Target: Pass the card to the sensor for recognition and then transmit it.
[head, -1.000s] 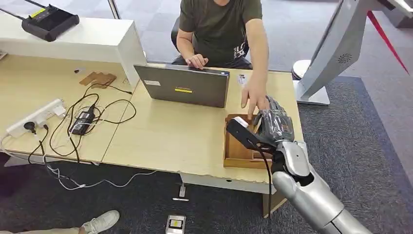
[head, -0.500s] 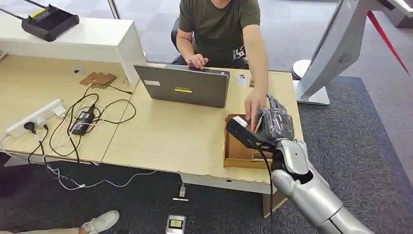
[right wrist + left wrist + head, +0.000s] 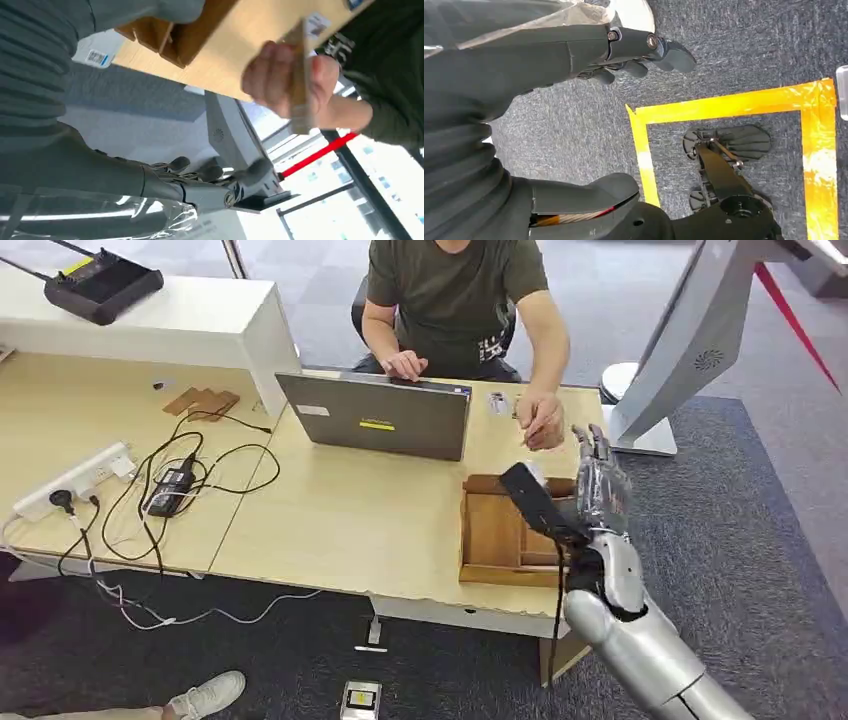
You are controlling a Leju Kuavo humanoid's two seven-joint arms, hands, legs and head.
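While the card sits in a person's grip and not the robot's, the items run as follows, largest first.

- Bench [image 3: 330, 510]: pale wood top, carrying a laptop [image 3: 375, 420] with the person seated behind it, and cables and a power strip [image 3: 75, 478] towards the robot's left.
- Kiosk stand [image 3: 690, 330]: grey, slanted, on the carpet just past the bench's far right corner; whether it is the sensor cannot be told.
- Wooden tray [image 3: 495, 530]: compartmented, at the bench's near right edge, just beside the right hand.
- Right hand [image 3: 598, 480]: raised above the tray's right end, fingers straight and spread, holding nothing.
- Left hand [image 3: 634, 55]: hanging over the floor, fingers loosely apart, empty.
- Person's hand [image 3: 540, 420]: beyond the tray, pinching the card.
- Card [image 3: 300, 75]: seen edge-on from the right wrist, long axis roughly upright. It lies ahead of the right hand and slightly to its left, near but apart; the right hand is by far the nearer, so taking it looks like a short forward reach.
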